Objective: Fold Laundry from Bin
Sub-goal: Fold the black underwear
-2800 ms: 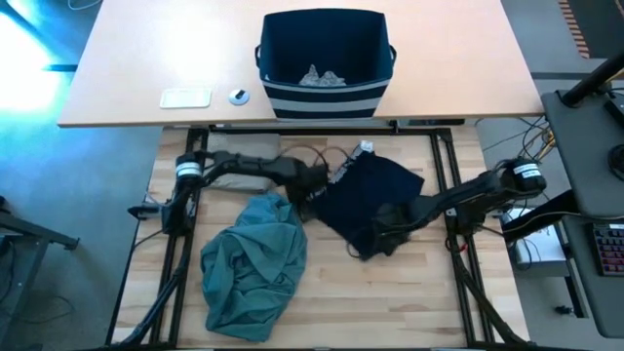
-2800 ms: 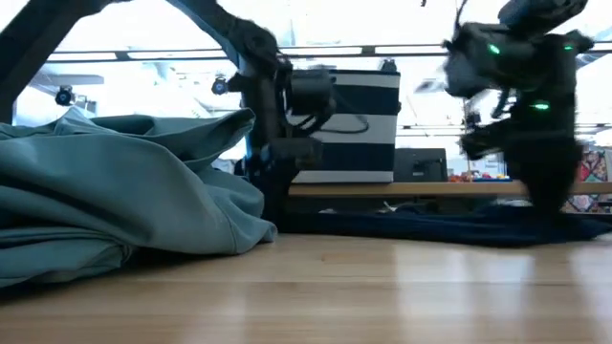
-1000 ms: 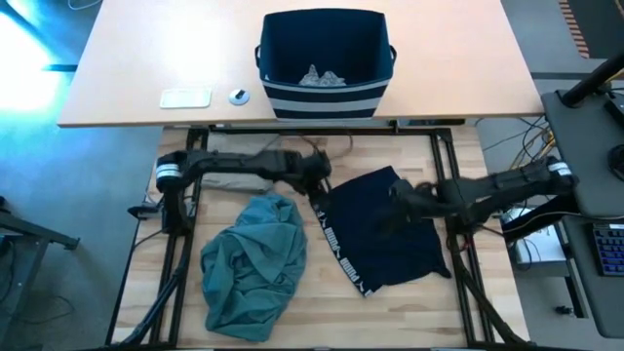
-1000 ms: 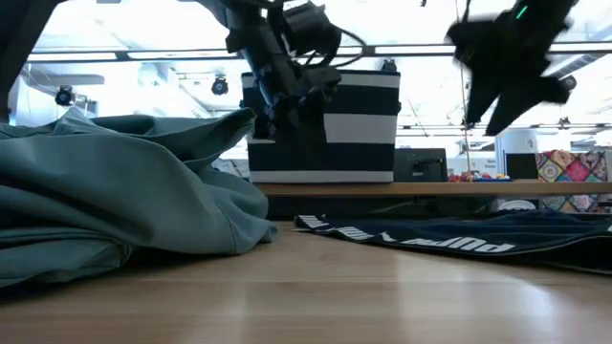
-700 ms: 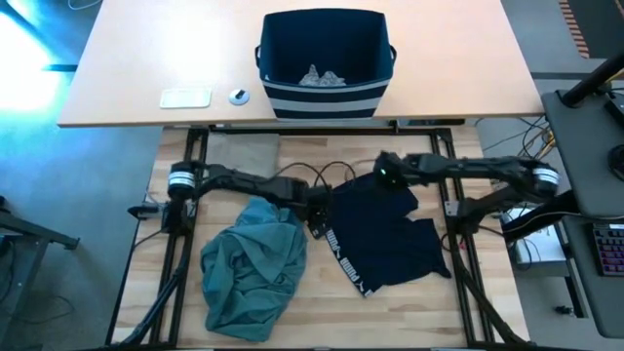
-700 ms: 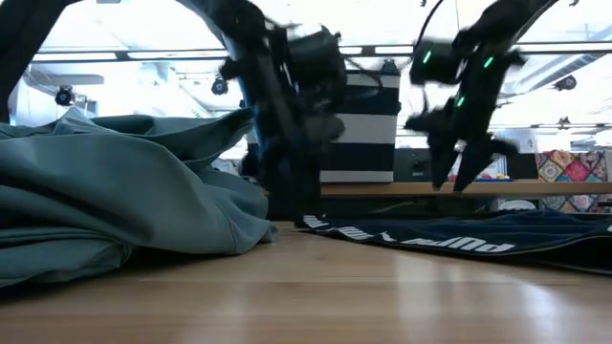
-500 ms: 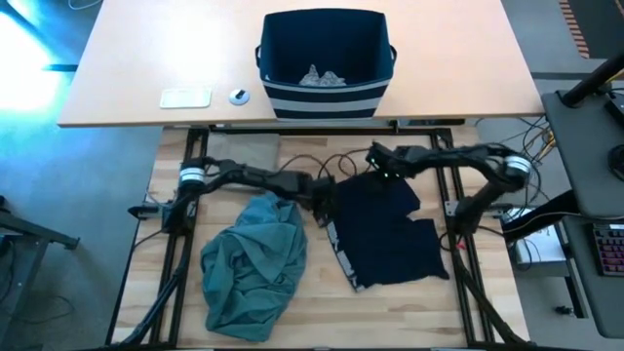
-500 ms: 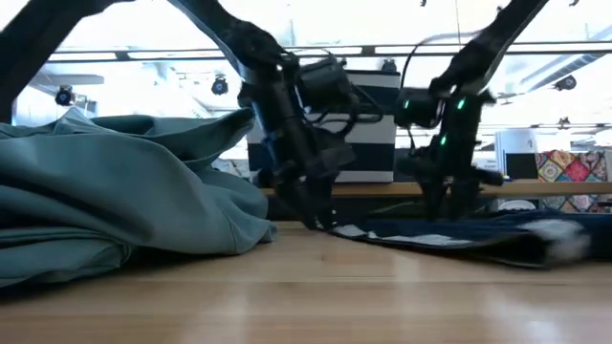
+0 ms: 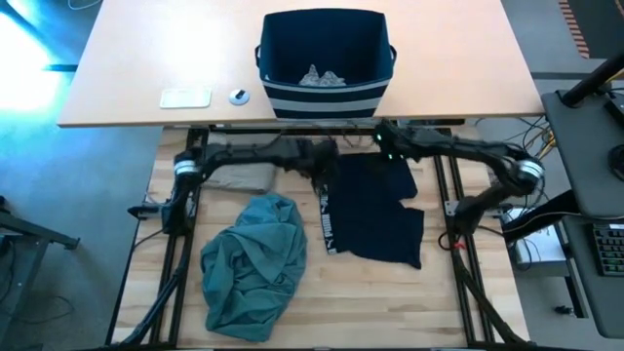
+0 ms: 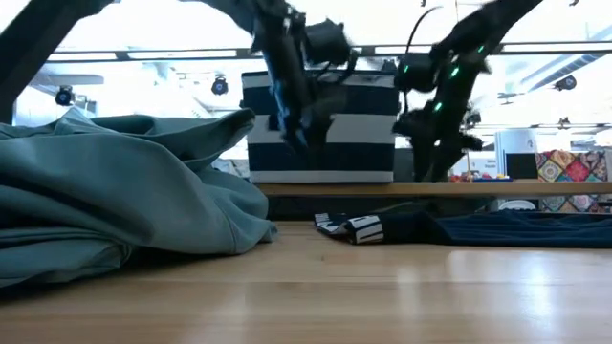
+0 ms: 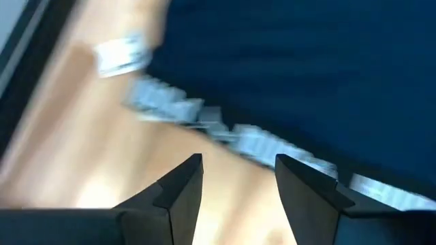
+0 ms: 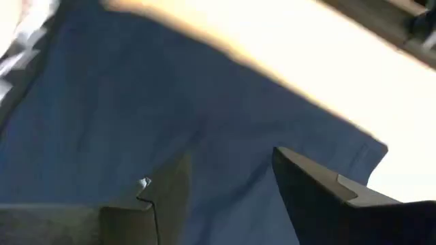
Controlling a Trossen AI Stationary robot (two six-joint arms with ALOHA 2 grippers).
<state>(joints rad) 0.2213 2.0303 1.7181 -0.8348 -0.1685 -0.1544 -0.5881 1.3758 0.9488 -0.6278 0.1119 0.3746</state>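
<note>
Two grippers raised over the navy garment (image 9: 375, 210), jaws apart, nothing held.
My left gripper (image 9: 324, 156) and right gripper (image 9: 382, 138) hang above its far edge. It lies flat beside the teal-green garment (image 9: 253, 263); the bin (image 9: 326, 63) stands beyond, grey pieces (image 9: 322, 76) inside.

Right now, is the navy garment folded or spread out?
Spread flat, not neatly folded: the navy garment lies open on the table, only its lettered edge turned up.
</note>
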